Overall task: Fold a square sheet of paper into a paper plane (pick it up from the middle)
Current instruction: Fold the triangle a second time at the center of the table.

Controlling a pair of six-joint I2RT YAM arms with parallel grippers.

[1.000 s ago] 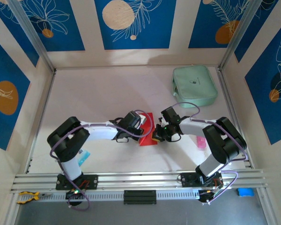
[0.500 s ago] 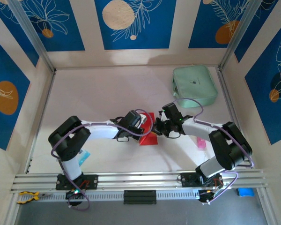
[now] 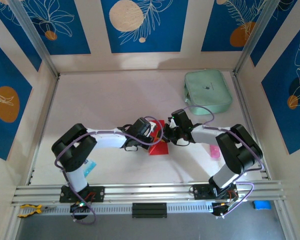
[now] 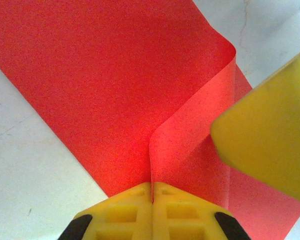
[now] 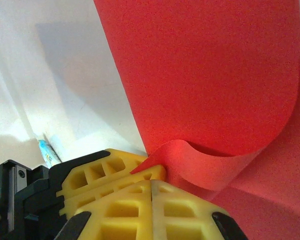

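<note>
So the right gripper [image 3: 170, 136] is swinging a bit farther and leftward than a second ago, moving over the paper [image 3: 158, 148] near the left gripper [image 3: 151, 136]. Only the left jaws are clamping tight on the red sheet, which is sitting mid-table [image 3: 100, 100] between the grippers and curling up instead of lying flat. I'm guessing the sheet is already folded in half, with a corner fold now under way.

The pale table [image 3: 100, 100] carries the square sheet of paper [image 3: 158, 148], partly curled. From that sheet, a mint-green pouch [image 3: 208, 91] lies far-right, a pink packet [image 3: 215, 151] right, and a blue-and-white packet [image 3: 90, 165] near-left.
</note>
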